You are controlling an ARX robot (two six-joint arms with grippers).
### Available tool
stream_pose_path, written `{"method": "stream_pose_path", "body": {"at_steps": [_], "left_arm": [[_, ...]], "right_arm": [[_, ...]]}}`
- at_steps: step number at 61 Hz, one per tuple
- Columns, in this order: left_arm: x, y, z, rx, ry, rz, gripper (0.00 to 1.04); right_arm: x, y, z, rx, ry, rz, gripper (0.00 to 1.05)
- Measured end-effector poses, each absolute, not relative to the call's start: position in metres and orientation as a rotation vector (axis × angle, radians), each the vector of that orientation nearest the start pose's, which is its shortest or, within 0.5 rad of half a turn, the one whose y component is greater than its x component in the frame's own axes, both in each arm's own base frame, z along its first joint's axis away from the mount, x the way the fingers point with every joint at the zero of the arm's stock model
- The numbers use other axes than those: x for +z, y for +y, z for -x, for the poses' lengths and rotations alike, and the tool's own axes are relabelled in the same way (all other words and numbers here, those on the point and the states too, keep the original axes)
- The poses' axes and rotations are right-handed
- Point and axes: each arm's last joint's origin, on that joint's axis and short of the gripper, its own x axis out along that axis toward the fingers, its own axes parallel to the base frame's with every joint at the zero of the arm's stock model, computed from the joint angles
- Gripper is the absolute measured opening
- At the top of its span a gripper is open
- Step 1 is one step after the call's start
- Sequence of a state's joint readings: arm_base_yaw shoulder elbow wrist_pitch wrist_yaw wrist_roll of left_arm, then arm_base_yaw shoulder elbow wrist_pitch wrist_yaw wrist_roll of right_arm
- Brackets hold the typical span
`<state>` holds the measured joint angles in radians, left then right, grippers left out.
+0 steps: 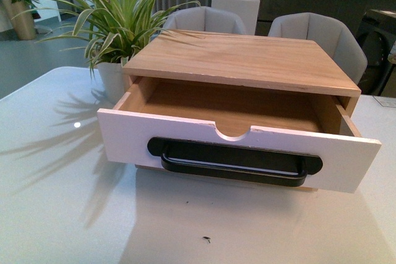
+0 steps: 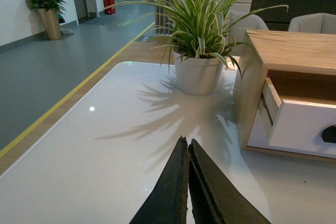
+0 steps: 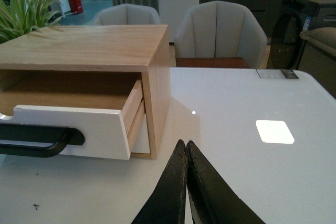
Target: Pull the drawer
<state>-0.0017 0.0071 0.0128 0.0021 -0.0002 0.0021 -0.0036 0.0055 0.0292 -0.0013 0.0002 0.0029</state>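
The drawer (image 1: pixel 185 137) has a white front, a long black bar handle (image 1: pixel 234 166) in an oblong recess and a semicircular top notch. It stands pulled out of its light-wood cabinet (image 1: pixel 247 60), its inside showing bare wood. Neither arm shows in the front view. My left gripper (image 2: pixel 186 141) is shut with nothing in it, over the table to the left of the cabinet, where the drawer (image 2: pixel 304 127) shows at the edge. My right gripper (image 3: pixel 185 142) is shut and empty, apart from the drawer (image 3: pixel 73 127), off the cabinet's right front corner.
A potted plant in a white pot (image 1: pixel 111 75) stands at the cabinet's left rear, also the white pot (image 2: pixel 198 74) in the left wrist view. Two grey chairs (image 1: pixel 328 35) stand behind the white table (image 1: pixel 55 202). A small dark speck (image 1: pixel 206 238) lies on the table.
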Motion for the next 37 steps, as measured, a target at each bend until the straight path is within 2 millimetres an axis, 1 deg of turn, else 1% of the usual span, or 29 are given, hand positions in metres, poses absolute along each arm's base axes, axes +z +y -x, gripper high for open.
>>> {"method": "stream_pose_path", "body": {"at_steps": [10,11,13,16,20,22,23,29,30,37], "left_arm": [[0.1675,-0.0002,-0.0973,-0.002,-0.008,-0.002,0.03],[0.1675,-0.0002,-0.0973,-0.002,-0.008,-0.001,0.03],[0.1675,-0.0002,-0.0973,-0.002,-0.008,-0.002,0.08],[0.1675,-0.0002,-0.0973,-0.002,-0.008,-0.002,0.19],[0.1675,-0.0002,-0.0973,-0.002,-0.008,-0.002,0.29],[0.1675,-0.0002,-0.0973,-0.002,-0.008,-0.002,0.36],[0.1675,-0.0002,-0.0973,-0.002,-0.008,-0.002,0.38],[0.1675,-0.0002,-0.0973,-0.002,-0.008,-0.002,0.58],[0.1675,-0.0002,-0.0973,-0.002,-0.008,-0.002,0.59],[0.1675,-0.0002,-0.0973,-0.002,-0.008,-0.002,0.82]], "right_arm": [[0.1729,-0.0004,-0.0962,-0.004,-0.022,-0.003,0.02],[0.1729,-0.0004,-0.0962,-0.004,-0.022,-0.002,0.03],[0.1729,-0.0004,-0.0962,-0.004,-0.022,-0.002,0.08],[0.1729,-0.0004,-0.0962,-0.004,-0.022,-0.002,0.19],[0.1729,-0.0004,-0.0962,-0.004,-0.022,-0.002,0.30],[0.1729,-0.0004,-0.0962,-0.004,-0.022,-0.002,0.37],[0.1729,-0.0004,-0.0962,-0.004,-0.022,-0.002,0.38],[0.1729,-0.0004,-0.0962,-0.004,-0.022,-0.002,0.58],[0.1729,-0.0004,-0.0962,-0.004,-0.022,-0.002,0.59],[0.1728,-0.0004,-0.0962,-0.004,-0.022,-0.002,0.82]]}}
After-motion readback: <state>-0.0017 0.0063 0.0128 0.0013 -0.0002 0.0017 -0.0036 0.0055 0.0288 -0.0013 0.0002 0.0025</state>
